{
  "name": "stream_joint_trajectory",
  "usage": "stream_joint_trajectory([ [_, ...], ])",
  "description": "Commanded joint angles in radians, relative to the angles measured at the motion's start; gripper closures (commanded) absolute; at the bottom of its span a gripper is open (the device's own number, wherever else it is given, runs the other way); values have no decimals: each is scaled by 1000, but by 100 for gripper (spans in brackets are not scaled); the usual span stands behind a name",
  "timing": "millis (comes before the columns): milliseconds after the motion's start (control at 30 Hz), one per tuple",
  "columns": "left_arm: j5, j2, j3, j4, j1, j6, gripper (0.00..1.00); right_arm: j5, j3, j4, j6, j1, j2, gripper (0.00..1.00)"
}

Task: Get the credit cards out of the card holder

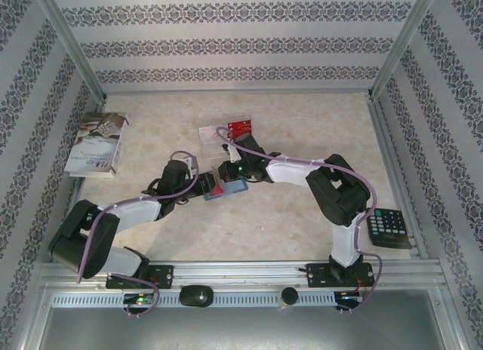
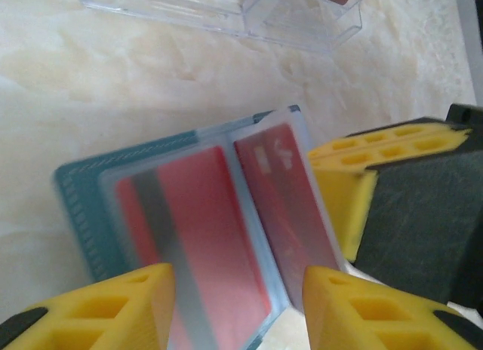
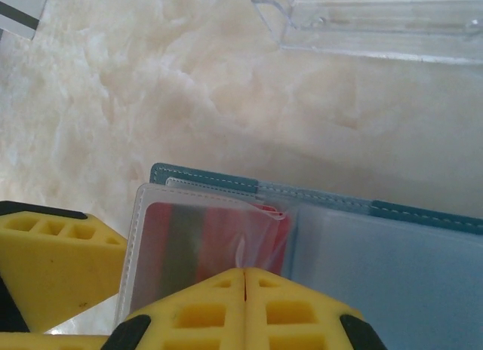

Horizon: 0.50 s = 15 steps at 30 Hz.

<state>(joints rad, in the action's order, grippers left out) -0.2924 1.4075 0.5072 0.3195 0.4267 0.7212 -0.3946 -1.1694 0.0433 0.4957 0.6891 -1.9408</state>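
The card holder (image 1: 234,188) lies open near the middle of the table (image 1: 302,124), just in front of the clear tray (image 1: 211,139). Both grippers crowd over it, so from above little shows but a teal corner and a red patch. Red credit cards (image 2: 204,229) sit inside its clear sleeves. The left gripper (image 2: 238,290) straddles the holder's near edge with jaws parted, and I cannot tell whether they pinch it. The right gripper (image 3: 245,278) has its fingers pressed tight together, tips at a crinkled sleeve. In the left wrist view its bulk hides the holder's right end. Another red card (image 1: 241,127) rests in the tray. A white booklet (image 1: 96,145) lies far left and a calculator (image 1: 389,228) far right — both well apart.
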Motion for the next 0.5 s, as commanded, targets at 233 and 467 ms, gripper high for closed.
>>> stream_joint_trajectory([
  [233, 155, -68, 22, -163, 28, -32, 65, -16, 49, 113, 77, -13, 37, 100],
  [467, 156, -31, 57, -188, 53, -55, 82, -23, 50, 135, 90, -11, 28, 100],
])
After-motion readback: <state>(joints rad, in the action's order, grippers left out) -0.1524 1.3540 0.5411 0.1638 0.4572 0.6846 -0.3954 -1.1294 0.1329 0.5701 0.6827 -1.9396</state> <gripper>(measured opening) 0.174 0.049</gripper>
